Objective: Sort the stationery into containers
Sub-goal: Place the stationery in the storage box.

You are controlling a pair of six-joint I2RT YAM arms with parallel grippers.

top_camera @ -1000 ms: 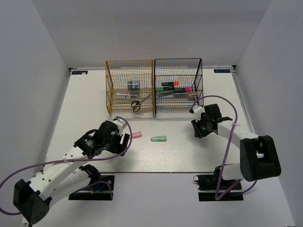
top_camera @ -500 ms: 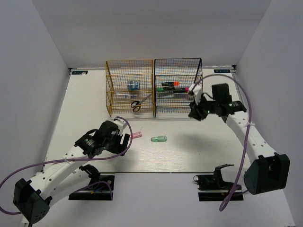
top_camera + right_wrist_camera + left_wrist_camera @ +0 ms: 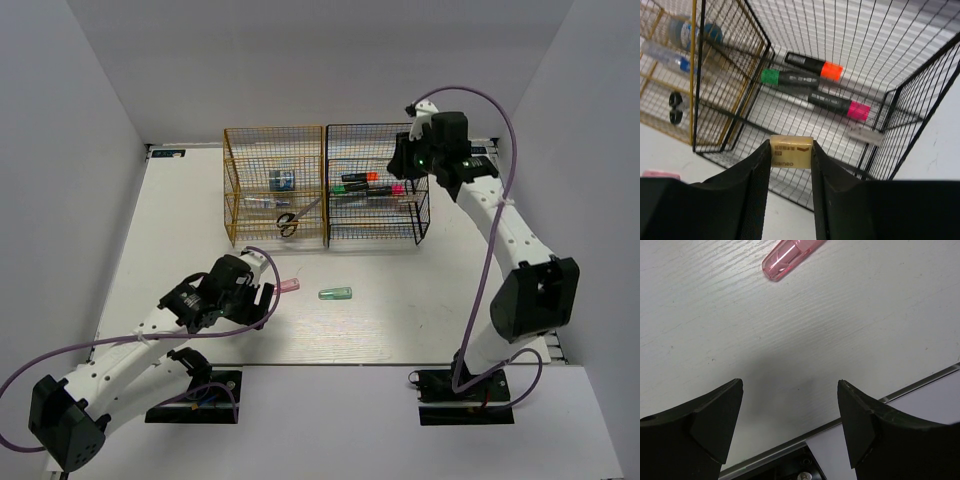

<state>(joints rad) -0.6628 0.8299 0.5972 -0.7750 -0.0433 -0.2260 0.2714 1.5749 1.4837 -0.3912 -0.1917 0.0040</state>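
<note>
My right gripper is shut on the beige eraser and holds it high over the black rack. In the right wrist view the black rack holds three highlighters with orange, green and pink caps. The gold-yellow rack holds a blue tape roll, a clear pen and scissors. My left gripper is open and empty, low over the table beside the pink capsule, which shows at the top of the left wrist view. The green capsule lies on the table.
White walls close in the table on the left, back and right. The table's near edge runs just under my left fingers. A purple cable loops along my right arm.
My right arm has risen from table level at the right and swung back and up, carrying the eraser over the top of the black rack. My left arm has barely moved.
</note>
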